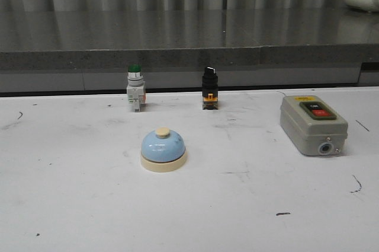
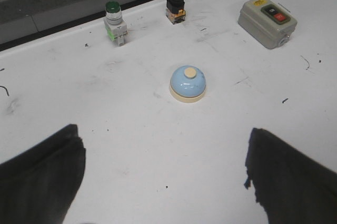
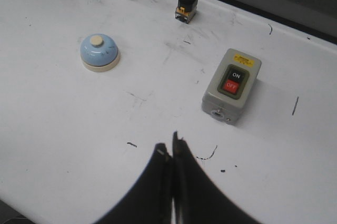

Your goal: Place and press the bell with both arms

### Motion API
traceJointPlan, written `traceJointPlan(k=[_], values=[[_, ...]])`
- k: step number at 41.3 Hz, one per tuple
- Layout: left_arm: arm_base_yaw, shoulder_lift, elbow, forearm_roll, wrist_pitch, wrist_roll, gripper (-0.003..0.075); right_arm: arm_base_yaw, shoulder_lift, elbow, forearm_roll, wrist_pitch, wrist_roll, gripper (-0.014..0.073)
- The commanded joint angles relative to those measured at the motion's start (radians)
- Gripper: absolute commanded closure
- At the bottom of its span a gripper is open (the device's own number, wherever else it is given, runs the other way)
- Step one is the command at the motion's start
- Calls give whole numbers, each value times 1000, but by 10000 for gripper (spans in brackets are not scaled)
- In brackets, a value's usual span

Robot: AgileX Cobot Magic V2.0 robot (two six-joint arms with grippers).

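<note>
Neither end effector shows in the front view; no arm is over the table [image 1: 71, 204] there. One bell [image 1: 163, 150] stands upright on the white surface, a little left of the middle, with its cream button up. Behind it, near the far edge, I count one green-capped push button [image 1: 135, 88] and one black selector switch [image 1: 209, 88], well apart from each other. To the right lies one grey switch box [image 1: 313, 124] with a black and a red button. That makes four things in all, each one single.

From the left wrist view, the left end effector [image 2: 166, 174] has its two dark fingers [image 2: 39, 176] wide apart and nothing is between them. The bell [image 2: 187, 83] stands ahead of the gap, not touched by them. The same three other devices are visible beyond it: green-capped push button [image 2: 115, 22], black selector switch [image 2: 176, 5], grey switch box [image 2: 267, 15].

From the right wrist view, the right end effector [image 3: 169, 153] has its fingers pressed together, with nothing held. The switch box [image 3: 231, 85] lies near it, and the bell [image 3: 99, 51] is farther off to one side.

My judgement: the task is at its start, because the bell is not yet gripped or pressed. The next move probably calls for the left gripper to close on nothing while still high above the table. After that, the right arm should push the button with its closed tip, keeping away from the switch box.
</note>
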Motion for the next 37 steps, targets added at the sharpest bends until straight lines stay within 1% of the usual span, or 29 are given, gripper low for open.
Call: traceJointPlan(k=[1, 8, 16, 27, 30, 32, 34, 35, 37], values=[[-1, 1, -26, -7, -68, -12, 122, -9, 2, -23, -9, -68, 2, 661], [-1, 1, -26, -7, -88, -12, 122, -9, 2, -23, -9, -71, 2, 661], [-1, 1, -26, -44, -87, -12, 122, -9, 2, -23, -9, -71, 2, 661], [-1, 1, -26, -44, -87, -12, 127, -9, 2, -23, -9, -71, 2, 661], [-1, 1, -26, -44, -85, -12, 169, -9, 2, -23, -9, -71, 2, 661], [-1, 1, -26, -44, -87, -12, 231, -9, 2, -23, -9, -71, 2, 661], [-1, 1, -26, -44, -87, -12, 328, -9, 2, -23, -9, -71, 2, 661], [-1, 1, -26, -44, -87, -12, 353, -9, 2, -23, -9, -71, 2, 661], [-1, 1, -26, -44, -87, -12, 456, -9, 2, -23, -9, -71, 2, 661]])
